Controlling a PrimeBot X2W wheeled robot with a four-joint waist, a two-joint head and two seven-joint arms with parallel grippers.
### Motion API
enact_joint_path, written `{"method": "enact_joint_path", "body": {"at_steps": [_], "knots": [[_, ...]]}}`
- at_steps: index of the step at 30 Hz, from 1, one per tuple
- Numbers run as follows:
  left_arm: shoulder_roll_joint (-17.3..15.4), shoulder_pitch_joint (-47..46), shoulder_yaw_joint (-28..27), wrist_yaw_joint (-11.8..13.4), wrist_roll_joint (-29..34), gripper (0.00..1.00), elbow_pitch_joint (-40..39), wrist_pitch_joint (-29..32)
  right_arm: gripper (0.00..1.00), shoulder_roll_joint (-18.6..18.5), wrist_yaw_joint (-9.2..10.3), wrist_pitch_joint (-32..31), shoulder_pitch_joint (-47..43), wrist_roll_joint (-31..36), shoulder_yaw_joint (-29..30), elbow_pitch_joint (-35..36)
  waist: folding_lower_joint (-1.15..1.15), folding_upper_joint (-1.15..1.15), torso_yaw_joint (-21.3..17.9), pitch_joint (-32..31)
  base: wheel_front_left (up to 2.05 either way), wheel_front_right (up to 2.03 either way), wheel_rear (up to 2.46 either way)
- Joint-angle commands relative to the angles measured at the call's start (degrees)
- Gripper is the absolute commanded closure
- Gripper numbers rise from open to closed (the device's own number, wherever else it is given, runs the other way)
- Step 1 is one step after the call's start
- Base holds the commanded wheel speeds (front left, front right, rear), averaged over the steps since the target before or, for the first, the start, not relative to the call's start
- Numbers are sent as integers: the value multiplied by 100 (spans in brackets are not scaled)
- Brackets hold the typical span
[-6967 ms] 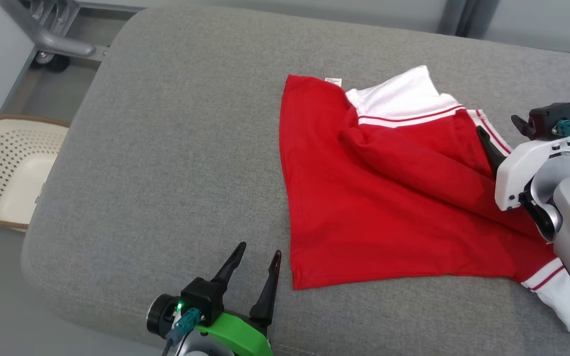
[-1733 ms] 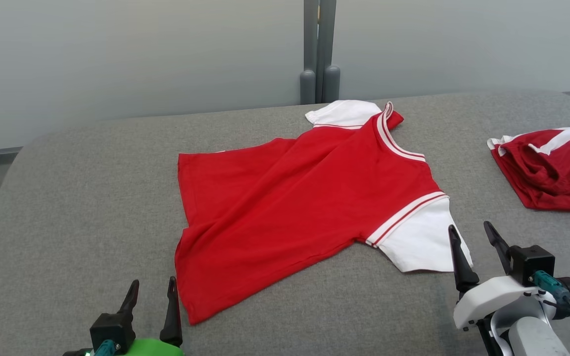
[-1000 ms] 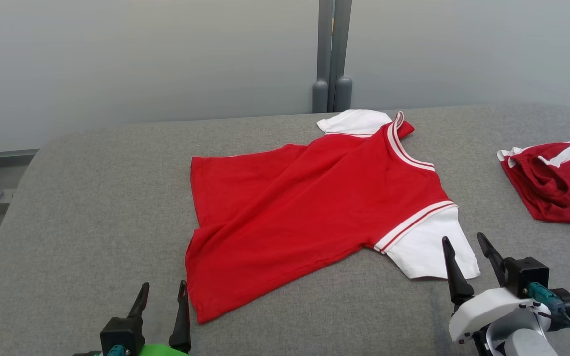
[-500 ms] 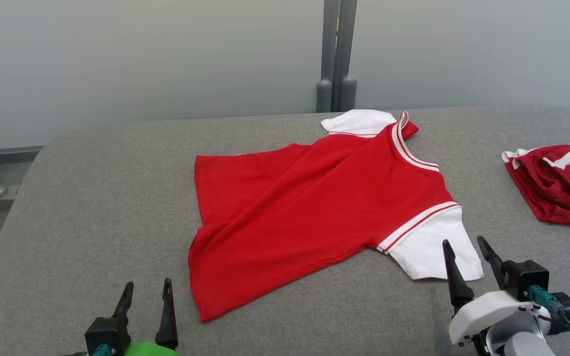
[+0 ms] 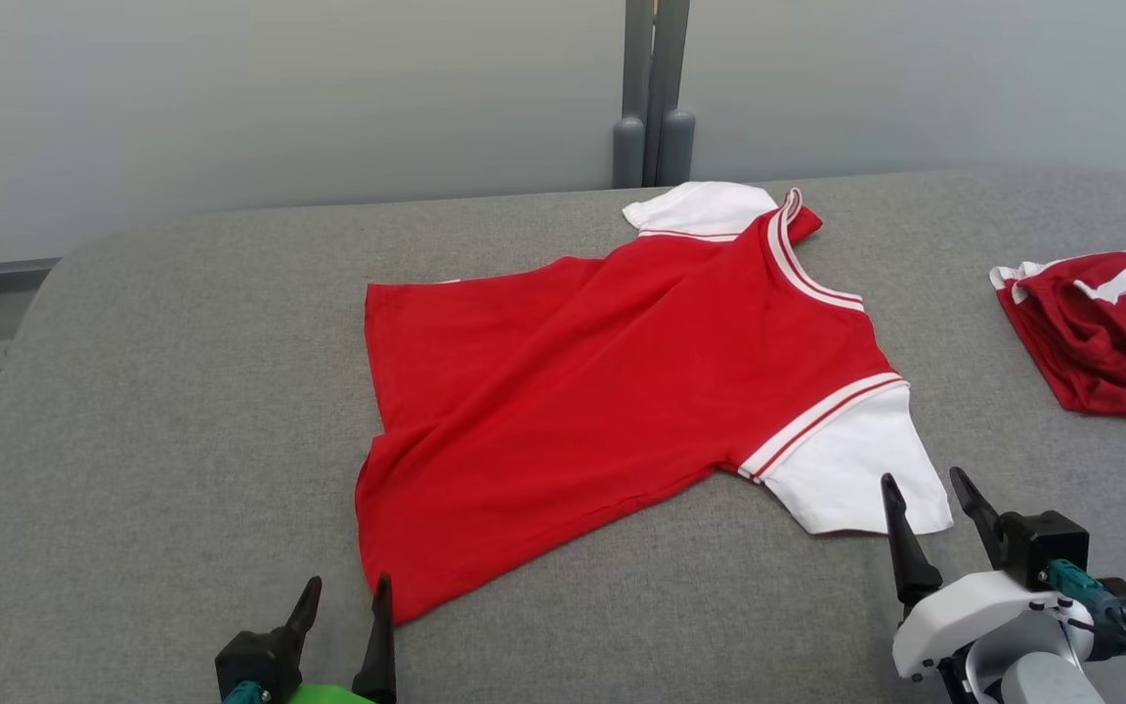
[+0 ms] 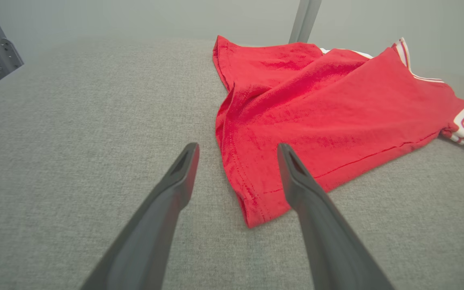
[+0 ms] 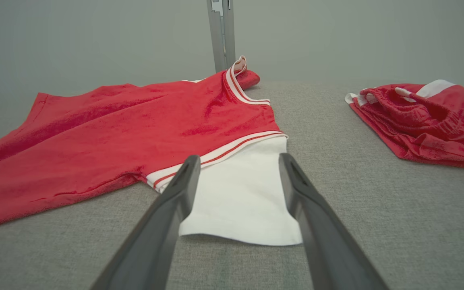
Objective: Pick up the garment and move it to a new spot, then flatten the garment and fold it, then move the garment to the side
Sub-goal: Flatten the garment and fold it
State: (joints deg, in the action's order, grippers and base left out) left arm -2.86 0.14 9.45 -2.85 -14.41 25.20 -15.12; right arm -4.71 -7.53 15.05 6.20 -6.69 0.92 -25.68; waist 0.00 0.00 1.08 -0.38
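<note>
Nearest me, my left claw (image 5: 349,582) hangs low over the grey padded tabletop (image 5: 162,391), its two dark fingers spread apart with nothing between them. Its inner fingertip is just beside the near hem corner (image 5: 397,598) of the garment (image 5: 612,391), and I cannot tell whether it touches the cloth. On the other side my right claw (image 5: 923,477) is spread the same way and empty, with its tips at the near edge of the white sleeve (image 5: 851,469). From the right wrist camera that sleeve lies flat between and just ahead of the fingers. The garment is a red shirt with white sleeves and striped trim. It lies spread across the middle of the tabletop, hem towards my left and striped collar (image 5: 802,264) towards the far right, with a few soft creases across the body. Its other sleeve (image 5: 700,207) lies near the far edge. Well apart on my right is a second red and white garment (image 5: 1101,332), crumpled. Beyond the tabletop a grey post (image 5: 651,93) stands against a pale wall.
</note>
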Motion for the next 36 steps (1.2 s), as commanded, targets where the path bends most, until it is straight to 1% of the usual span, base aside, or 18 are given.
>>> {"method": "enact_joint_path", "body": {"at_steps": [1,9,14,19,26,27,28,29,30,32,34,35,36], "knots": [[-14,-106,47,-20,-88,0,92,0,0,-52,9,16,35,-23,-1,-25,0,0,-96,142,0,0,0],[-14,-317,313,-114,-586,0,640,0,0,-180,9,15,172,-91,15,-36,0,0,-266,472,0,0,0],[-14,-454,364,-107,-810,0,885,0,0,-214,9,15,236,-102,29,-28,0,0,-307,560,0,0,0],[-15,-510,381,-72,-922,0,955,0,0,-205,9,15,253,-98,57,-4,0,0,-325,622,0,0,0],[-14,-584,461,-157,-1031,0,1048,4,0,-213,9,15,317,-137,66,0,0,0,-334,690,0,0,0],[-14,-596,464,-169,-1030,3,1026,4,0,-204,9,15,318,-130,65,1,0,0,-337,696,0,0,0],[-14,-596,465,-180,-1031,18,1014,4,0,-200,9,15,321,-130,65,-3,0,0,-339,701,0,0,0],[-14,-604,470,-190,-1026,32,1001,4,0,-200,9,15,328,-138,69,-10,0,0,-341,704,0,0,0],[-14,-615,476,-204,-1015,49,976,3,0,-200,9,15,334,-144,71,-14,0,0,-344,705,0,0,0],[-14,-622,473,-229,-982,64,892,2,0,-205,9,15,335,-147,74,-23,0,0,-347,705,0,0,0],[-14,-594,460,-232,-953,89,862,1,0,-207,9,15,330,-144,85,-27,0,0,-345,701,0,0,0],[-14,-581,466,-242,-936,98,851,1,0,-207,9,15,326,-146,84,-31,0,0,-345,700,0,0,0],[-14,-573,470,-249,-931,100,840,1,0,-200,9,15,323,-145,85,-33,0,0,-344,699,0,0,0]]}}
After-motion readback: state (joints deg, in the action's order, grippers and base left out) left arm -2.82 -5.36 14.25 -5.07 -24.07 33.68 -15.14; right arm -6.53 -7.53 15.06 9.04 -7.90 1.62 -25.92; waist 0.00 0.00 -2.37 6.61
